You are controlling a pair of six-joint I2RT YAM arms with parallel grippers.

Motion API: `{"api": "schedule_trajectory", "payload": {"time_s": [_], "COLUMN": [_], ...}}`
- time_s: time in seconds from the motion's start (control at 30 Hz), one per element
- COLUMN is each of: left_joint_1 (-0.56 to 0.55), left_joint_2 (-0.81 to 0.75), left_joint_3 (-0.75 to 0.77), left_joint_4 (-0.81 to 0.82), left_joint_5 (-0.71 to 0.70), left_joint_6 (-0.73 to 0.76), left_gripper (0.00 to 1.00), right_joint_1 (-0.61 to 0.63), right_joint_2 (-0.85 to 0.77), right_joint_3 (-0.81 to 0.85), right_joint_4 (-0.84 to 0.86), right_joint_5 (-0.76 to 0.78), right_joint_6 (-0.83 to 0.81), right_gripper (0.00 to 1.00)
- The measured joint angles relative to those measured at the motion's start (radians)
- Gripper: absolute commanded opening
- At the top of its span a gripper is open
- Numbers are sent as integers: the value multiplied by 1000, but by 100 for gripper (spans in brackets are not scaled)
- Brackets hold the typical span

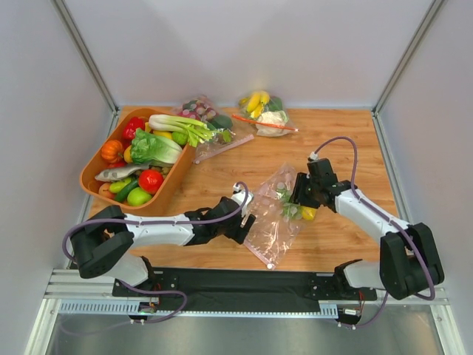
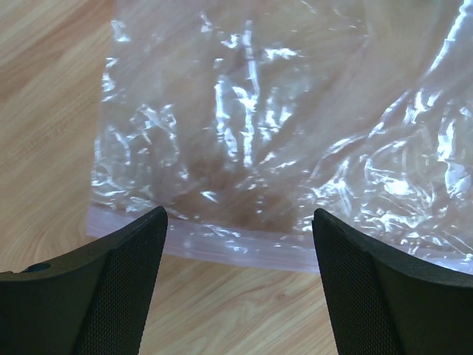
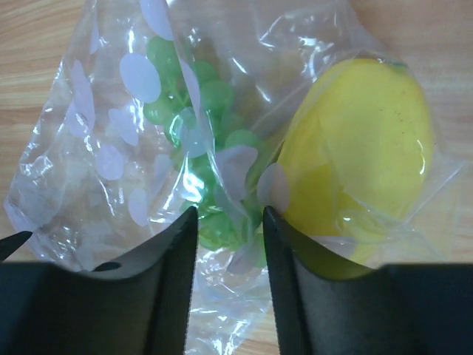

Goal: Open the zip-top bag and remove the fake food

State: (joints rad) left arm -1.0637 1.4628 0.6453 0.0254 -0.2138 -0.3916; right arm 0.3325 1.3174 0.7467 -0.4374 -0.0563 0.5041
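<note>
"Two pieces lay inside the bag [image 1: 272, 222]: the grapes [image 3: 199, 148] and the lemon [image 3: 362, 148], bunched at its far end, mid-table [image 1: 347, 140]."

"And the right gripper [image 3: 229, 214]?"

"Its fingers were partly open over a fold of film between those pieces. I judged it was opening. The left gripper [image 2: 238, 216] was spread wide, just short of the pink zip strip [image 2: 222, 242]."

"So it was the opening step?"

"It seemed so, though I couldn't tell whether the strip was sealed. The next move called for the left to close on one lip only while the right anchored the far end."

"Was there room?"

"There was bare wood to the left and toward the near edge. The basket [image 1: 166, 194] and the other bags [image 1: 270, 118] sat well apart, at the back."
</note>
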Motion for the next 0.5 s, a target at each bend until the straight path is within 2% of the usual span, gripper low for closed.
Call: {"api": "schedule_trajectory", "payload": {"time_s": [0.07,0.17,0.33,0.5], "left_joint_1": [9,19,43,107], "left_joint_2": [0,0,0,-14], "left_joint_3": [0,0,0,0], "left_joint_4": [7,15,23,23], "left_joint_5": [-5,-14,-11,-8], "left_joint_6": [1,5,17,36], "left_gripper": [86,88,89,91], "right_joint_1": [6,8,23,120], "right_joint_2": [-8,-56,-183,-258], "right_joint_3": [-7,-7,31,89], "right_joint_4": [-15,-47,-123,-185], "right_joint_5": [0,7,52,110], "right_joint_6": [-5,-18,-67,-106], "right_gripper": [56,60,63,64]}}
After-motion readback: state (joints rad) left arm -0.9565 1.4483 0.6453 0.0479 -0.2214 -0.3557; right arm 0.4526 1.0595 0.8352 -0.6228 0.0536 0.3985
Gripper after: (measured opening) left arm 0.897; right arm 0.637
